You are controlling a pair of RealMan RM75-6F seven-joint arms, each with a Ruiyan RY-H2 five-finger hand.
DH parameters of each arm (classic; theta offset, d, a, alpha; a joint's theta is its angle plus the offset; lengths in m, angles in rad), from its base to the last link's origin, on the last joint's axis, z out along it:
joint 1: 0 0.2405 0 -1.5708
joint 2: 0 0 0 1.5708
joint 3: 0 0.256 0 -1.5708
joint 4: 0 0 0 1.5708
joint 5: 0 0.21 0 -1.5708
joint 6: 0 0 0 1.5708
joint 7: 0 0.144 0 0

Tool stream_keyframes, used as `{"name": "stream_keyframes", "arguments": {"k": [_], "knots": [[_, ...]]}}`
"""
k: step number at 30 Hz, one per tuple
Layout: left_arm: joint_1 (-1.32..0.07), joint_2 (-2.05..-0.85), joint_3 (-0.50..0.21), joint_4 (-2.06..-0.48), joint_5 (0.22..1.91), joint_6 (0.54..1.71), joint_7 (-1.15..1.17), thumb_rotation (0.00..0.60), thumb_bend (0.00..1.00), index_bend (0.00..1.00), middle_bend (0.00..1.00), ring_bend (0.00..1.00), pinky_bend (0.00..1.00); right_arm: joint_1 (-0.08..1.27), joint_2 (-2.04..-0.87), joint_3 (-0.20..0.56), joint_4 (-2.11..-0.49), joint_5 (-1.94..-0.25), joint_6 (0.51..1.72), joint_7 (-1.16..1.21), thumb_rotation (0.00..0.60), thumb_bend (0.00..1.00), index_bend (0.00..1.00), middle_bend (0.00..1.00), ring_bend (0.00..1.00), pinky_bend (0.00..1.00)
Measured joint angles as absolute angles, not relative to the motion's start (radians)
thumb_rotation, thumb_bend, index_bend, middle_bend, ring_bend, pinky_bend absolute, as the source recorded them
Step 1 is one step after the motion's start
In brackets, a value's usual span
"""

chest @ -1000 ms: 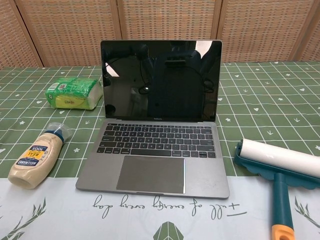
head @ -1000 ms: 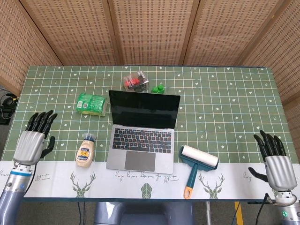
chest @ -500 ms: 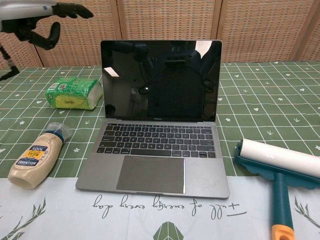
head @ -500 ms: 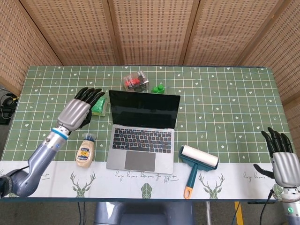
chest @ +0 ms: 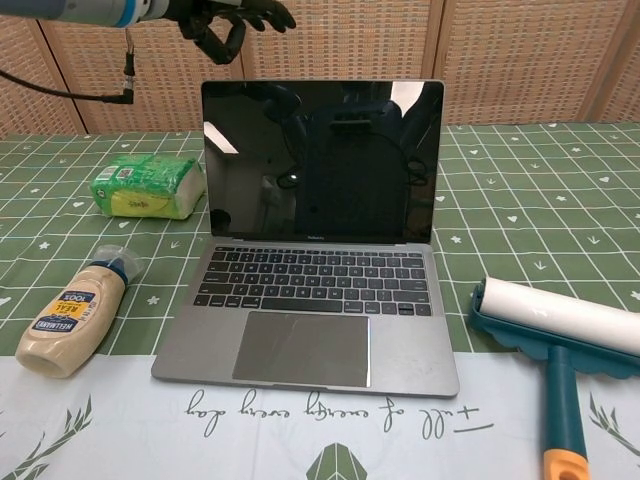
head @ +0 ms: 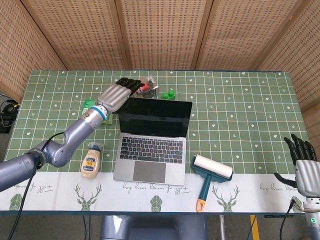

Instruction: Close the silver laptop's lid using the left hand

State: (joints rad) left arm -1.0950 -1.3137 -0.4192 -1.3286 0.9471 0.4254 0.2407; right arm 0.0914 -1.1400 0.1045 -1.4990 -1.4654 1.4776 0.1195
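Note:
The silver laptop (head: 152, 137) (chest: 315, 260) stands open in the middle of the table, its dark screen upright. My left hand (head: 118, 94) (chest: 222, 18) hovers open just above and behind the lid's top left corner, fingers spread and pointing right; I cannot tell if it touches the lid. My right hand (head: 304, 167) hangs open off the table's front right corner, holding nothing.
A mayonnaise bottle (head: 91, 161) (chest: 72, 317) lies left of the laptop. A green packet (head: 95, 111) (chest: 145, 186) sits behind it. A teal lint roller (head: 210, 175) (chest: 555, 345) lies at the right. A clear box of red items (head: 146, 87) and small green pieces (head: 169, 94) sit behind the lid.
My left hand has swung from the front left, over the green packet, up to the lid's top left corner. The right hand has drifted slightly to the right. The laptop has not moved.

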Motion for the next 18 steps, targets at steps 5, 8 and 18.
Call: {"name": "stream_keyframes", "arguments": {"k": [5, 8, 18], "knots": [[-1.191, -1.364, -0.390, -1.233, 0.888, 0.376, 0.226, 0.600, 1.00, 0.05, 0.00, 0.00, 0.07, 0.090, -1.135, 0.108, -1.497, -1.461, 1.479, 0.133, 0.600, 0.04, 0.00, 0.00, 0.00, 0.00], [-1.240, -1.395, -0.366, -1.190, 0.852, 0.360, 0.216, 0.600, 1.00, 0.07, 0.00, 0.00, 0.10, 0.089, -1.132, 0.109, -1.496, -1.458, 1.477, 0.140, 0.600, 0.04, 0.00, 0.00, 0.00, 0.00], [-1.320, -1.445, -0.288, -1.124, 0.770, 0.363, 0.196, 0.600, 1.00, 0.25, 0.12, 0.14, 0.23, 0.087, -1.127, 0.113, -1.492, -1.451, 1.477, 0.154, 0.600, 0.04, 0.00, 0.00, 0.00, 0.00]]}}
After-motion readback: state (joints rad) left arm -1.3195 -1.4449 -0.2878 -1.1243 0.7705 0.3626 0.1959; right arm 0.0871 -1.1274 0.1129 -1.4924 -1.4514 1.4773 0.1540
